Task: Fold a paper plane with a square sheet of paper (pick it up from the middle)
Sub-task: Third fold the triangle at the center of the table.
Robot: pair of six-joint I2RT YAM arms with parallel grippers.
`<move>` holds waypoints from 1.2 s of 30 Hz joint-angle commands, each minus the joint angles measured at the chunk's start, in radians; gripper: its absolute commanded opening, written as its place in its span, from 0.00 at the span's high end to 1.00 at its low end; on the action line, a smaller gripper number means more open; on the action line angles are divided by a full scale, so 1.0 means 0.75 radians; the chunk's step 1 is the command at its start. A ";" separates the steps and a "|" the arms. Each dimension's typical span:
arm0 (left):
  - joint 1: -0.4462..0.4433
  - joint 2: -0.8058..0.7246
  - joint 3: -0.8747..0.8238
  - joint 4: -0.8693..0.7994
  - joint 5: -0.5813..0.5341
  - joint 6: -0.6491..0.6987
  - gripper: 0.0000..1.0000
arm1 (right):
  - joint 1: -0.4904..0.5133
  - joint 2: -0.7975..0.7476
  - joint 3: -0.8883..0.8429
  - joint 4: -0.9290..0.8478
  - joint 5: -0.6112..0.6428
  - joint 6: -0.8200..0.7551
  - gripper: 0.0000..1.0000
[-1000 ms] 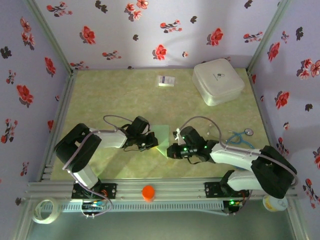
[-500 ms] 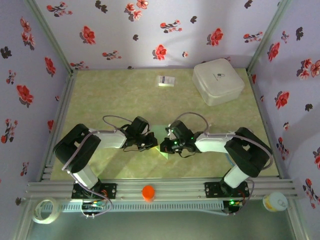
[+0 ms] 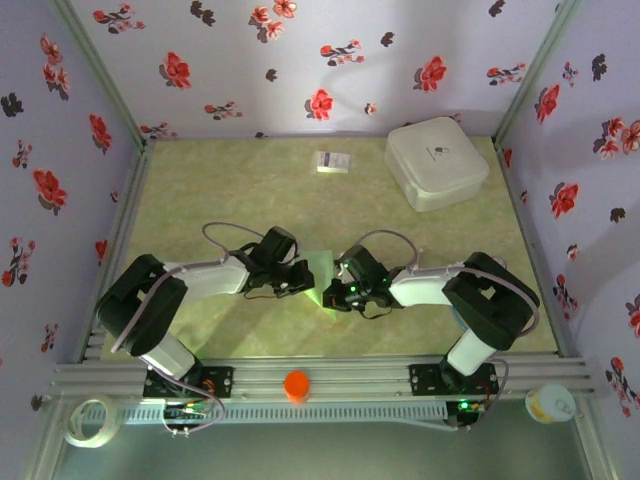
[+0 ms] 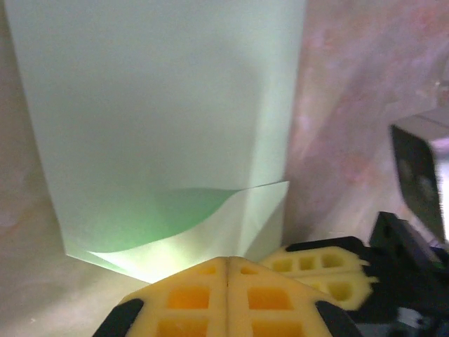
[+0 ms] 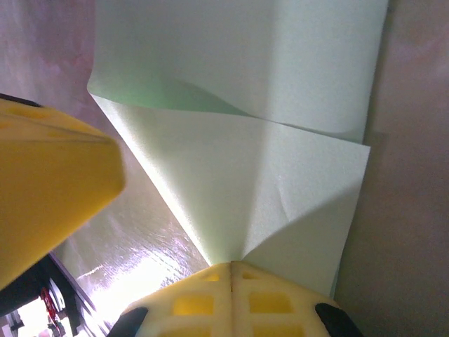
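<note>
Yellow pads of the right gripper [image 5: 231,268] are pressed together on a lifted fold of the square sheet of paper [image 5: 231,189]; the left gripper [image 4: 228,263] is shut and empty just above the sheet. Thin, limp and easily creased, the sheet probably wants a light pinch beside the fold. It lies between both arms. Wrist views reveal the curl; overhead adds a white card [image 3: 331,161] and white box [image 3: 436,163] beyond.

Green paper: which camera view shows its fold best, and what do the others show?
Right wrist: the paper looks large, its folded flap and creases clear. Left wrist shows a curled corner; top, just a sliver.
</note>
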 commanded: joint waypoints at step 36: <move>0.135 0.103 -0.218 0.298 -0.027 -0.071 1.00 | -0.001 0.095 -0.102 0.012 0.049 0.109 1.00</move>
